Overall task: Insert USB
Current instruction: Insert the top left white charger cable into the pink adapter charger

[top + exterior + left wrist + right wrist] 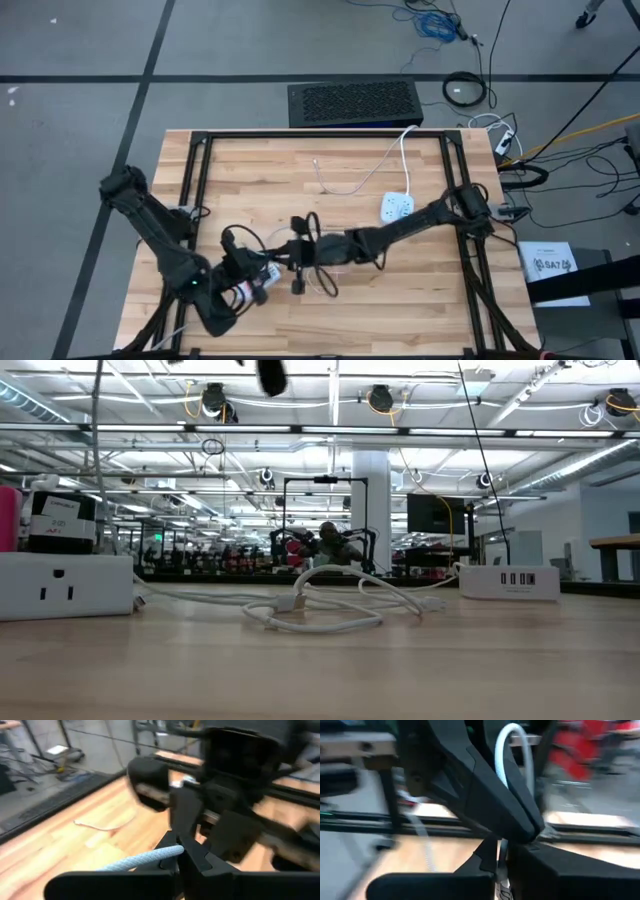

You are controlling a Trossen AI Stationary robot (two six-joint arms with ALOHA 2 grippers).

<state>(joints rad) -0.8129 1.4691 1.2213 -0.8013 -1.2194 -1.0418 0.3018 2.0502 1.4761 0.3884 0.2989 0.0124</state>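
Both arms meet at the table's (340, 160) near middle: left gripper (175, 851) clamped on the white cable (137, 861), right gripper (502, 851) pinched on that cable too; power strip (396, 208) sits right, apart

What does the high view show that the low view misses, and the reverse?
High view only: both arms meeting over the table's near half, the left gripper and right gripper shut on the cable. Low view only: the strip's USB ports and the room behind. Both: the white cable, strip and wooden table.
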